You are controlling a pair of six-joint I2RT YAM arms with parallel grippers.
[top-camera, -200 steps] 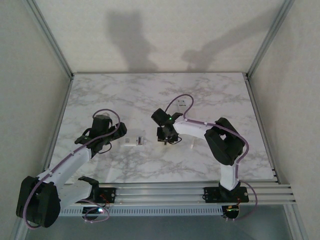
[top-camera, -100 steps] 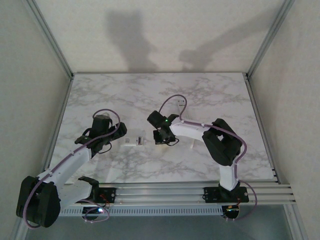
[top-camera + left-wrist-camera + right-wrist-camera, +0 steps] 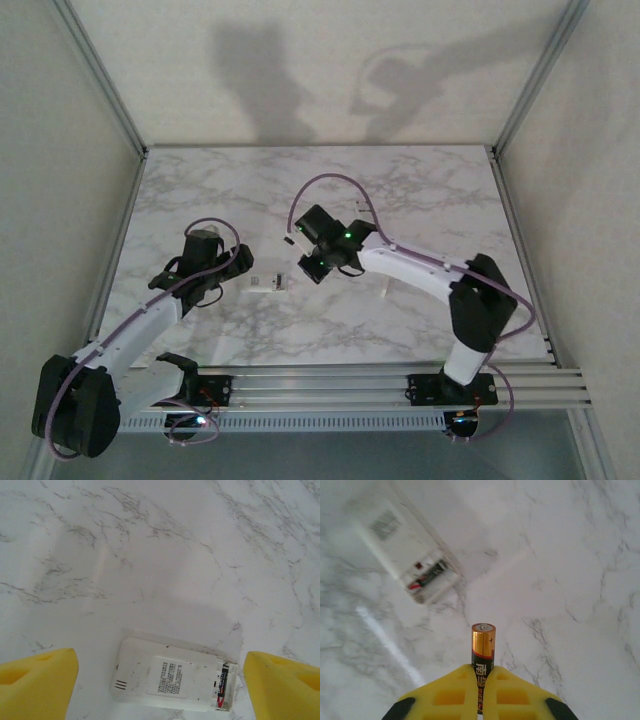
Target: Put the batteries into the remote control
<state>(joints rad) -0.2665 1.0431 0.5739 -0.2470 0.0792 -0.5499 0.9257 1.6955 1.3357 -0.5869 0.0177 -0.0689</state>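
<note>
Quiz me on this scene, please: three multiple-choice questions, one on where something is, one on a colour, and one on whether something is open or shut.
1. The left end effector is:
A. wide open above the remote
B. shut on the remote
C. shut on a battery

2. Its finger pads are:
A. blue
B. yellow
C. red

3. The gold-topped battery is:
A. slotted into the remote
B. in the left end effector
C. clamped in the right end effector

Answers:
1 A: the pads stand far apart, one on either side of the remote, touching nothing.
2 B: both pads show bright yellow in the left wrist view.
3 C: the battery sticks up from between the closed fingers, away from the remote.
</note>
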